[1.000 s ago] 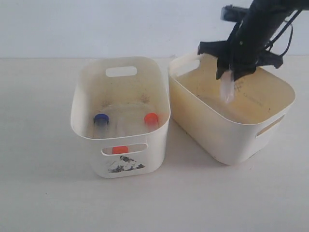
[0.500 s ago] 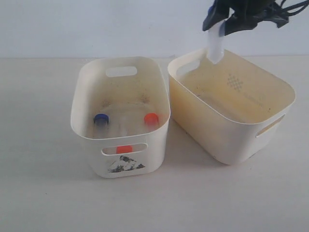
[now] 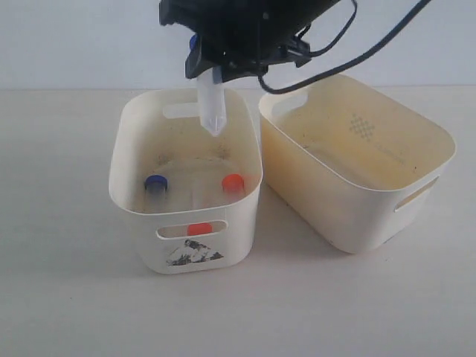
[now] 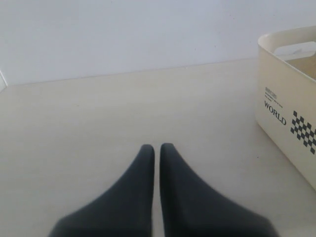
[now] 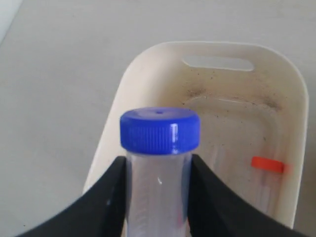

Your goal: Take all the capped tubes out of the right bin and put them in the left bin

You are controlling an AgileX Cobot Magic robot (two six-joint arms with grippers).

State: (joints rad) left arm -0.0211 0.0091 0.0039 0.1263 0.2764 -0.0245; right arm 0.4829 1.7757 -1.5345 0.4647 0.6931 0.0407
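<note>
My right gripper (image 3: pixel 213 68) hangs over the back half of the left bin (image 3: pixel 121 152), shut on a clear blue-capped tube (image 3: pixel 210 104) whose pointed tip aims down into the bin. In the right wrist view the tube (image 5: pixel 159 173) stands between the black fingers (image 5: pixel 106 197), with the bin's speckled floor behind it. Inside the left bin lie a blue-capped tube (image 3: pixel 155 182) and two orange-capped tubes (image 3: pixel 233 181), one showing through the front handle slot (image 3: pixel 198 228). The yellowish right bin (image 3: pixel 435 130) holds no tubes. My left gripper (image 4: pixel 154 147) is shut and empty above bare table.
The two bins stand side by side, nearly touching at the back. A black cable (image 3: pixel 372 52) trails from the right arm over the right bin. In the left wrist view a whitish bin wall with a "WORLD" checkered label (image 4: pixel 284 111) stands at the frame's edge.
My right gripper lifted the blue-capped tube out of the right bin and carried it left. It now hangs over the left bin.
</note>
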